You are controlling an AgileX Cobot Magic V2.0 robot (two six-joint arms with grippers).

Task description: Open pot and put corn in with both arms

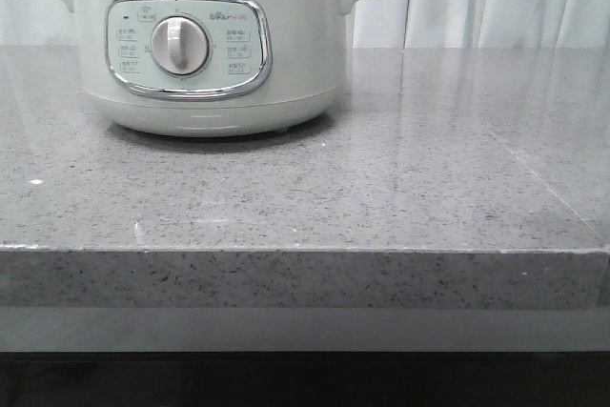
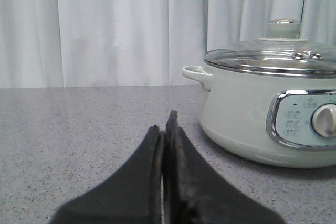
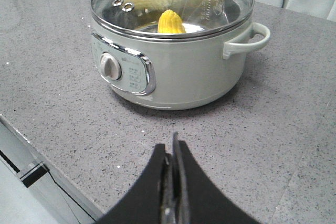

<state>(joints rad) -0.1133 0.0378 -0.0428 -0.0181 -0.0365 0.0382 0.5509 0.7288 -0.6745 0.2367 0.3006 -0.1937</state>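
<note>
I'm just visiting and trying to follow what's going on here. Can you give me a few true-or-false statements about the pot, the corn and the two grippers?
1. The glass lid sits on the pot. True.
2. The corn lies on the counter beside the pot. False: it is inside the pot, seen through the lid.
3. The left gripper is shut and holds nothing. True.
4. The right gripper grips a pot handle. False: it is shut, empty, apart from the pot.
</note>
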